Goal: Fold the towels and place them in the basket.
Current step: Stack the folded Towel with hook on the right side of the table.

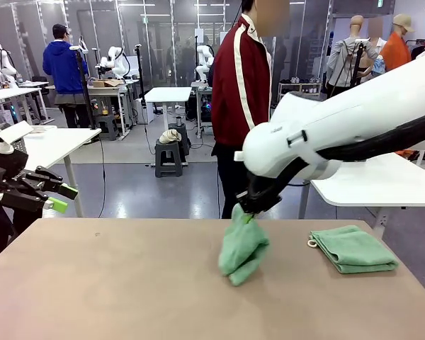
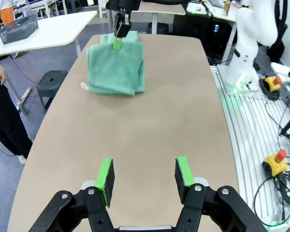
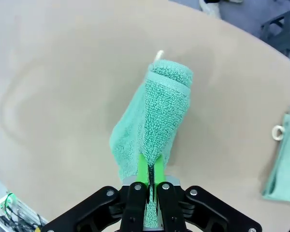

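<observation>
Your right gripper point(image 3: 150, 181) is clamped tight on a mint-green towel point(image 3: 157, 121), its green pads pinching a bunched edge of the cloth. In the front view, the towel point(image 1: 242, 246) hangs from that pinch in a soft, lumpy drape, and its lower end hangs above the brown table point(image 1: 113, 283) near the middle. Held by one edge like this, the cloth falls under its own weight, which looks like a way to lift or carry it as one loose fold. The terry pile is thick and nubbly, with a flat woven band across it and a pale loop showing at the far end.

Your left gripper point(image 2: 144, 176) waits at the near left of the table, fingers apart and holding nothing, aimed down the tabletop toward the hanging towel, likely on standby. Its pads are bright green slabs on black fingers.

A second towel point(image 1: 354, 248) lies on the table's right side, well apart from the held one. It is already folded into a neat flat rectangle with stacked edges, and a pale corner loop pokes out on its left.

The dark grey basket point(image 2: 18, 27), with perforated mesh walls, sits on a white side table point(image 2: 63, 26) beyond the work table, not within the towels' reach yet. A person in a red jacket point(image 1: 241, 85) stands at the far side.
</observation>
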Controlling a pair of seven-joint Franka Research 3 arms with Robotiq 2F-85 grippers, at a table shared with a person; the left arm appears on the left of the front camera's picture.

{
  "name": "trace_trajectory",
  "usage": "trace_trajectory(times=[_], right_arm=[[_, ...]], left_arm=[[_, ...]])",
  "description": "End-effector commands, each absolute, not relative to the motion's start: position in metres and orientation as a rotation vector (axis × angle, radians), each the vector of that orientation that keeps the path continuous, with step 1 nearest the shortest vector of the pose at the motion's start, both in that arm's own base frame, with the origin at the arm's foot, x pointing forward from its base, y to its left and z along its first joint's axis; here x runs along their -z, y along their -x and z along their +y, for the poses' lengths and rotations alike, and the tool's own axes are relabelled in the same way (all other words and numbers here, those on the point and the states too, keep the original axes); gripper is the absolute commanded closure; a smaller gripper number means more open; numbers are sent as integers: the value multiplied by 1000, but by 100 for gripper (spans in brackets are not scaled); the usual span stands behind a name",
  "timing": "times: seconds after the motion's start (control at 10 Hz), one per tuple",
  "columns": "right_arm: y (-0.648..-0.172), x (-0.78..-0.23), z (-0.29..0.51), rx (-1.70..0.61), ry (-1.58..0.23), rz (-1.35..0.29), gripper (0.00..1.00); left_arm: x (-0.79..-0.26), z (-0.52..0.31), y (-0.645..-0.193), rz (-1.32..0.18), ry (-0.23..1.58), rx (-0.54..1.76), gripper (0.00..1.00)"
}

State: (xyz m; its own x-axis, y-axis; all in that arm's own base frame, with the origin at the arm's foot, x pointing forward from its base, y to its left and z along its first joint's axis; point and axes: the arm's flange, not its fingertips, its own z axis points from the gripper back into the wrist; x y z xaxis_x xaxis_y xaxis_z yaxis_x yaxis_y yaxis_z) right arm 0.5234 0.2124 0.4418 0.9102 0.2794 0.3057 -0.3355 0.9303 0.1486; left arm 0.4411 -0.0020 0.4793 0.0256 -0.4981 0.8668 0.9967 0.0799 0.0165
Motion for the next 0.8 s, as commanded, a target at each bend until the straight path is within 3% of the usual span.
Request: trace_trajectory(times=[0.0, 0.7], right_arm=[[-516, -450, 179, -350, -157, -290, 95], [-516, -502, 62, -359, -75, -270, 95]], left_arm=[[-481, -3, -441, -875, 767, 1349, 35], [-481, -3, -441, -875, 767, 1349, 35]])
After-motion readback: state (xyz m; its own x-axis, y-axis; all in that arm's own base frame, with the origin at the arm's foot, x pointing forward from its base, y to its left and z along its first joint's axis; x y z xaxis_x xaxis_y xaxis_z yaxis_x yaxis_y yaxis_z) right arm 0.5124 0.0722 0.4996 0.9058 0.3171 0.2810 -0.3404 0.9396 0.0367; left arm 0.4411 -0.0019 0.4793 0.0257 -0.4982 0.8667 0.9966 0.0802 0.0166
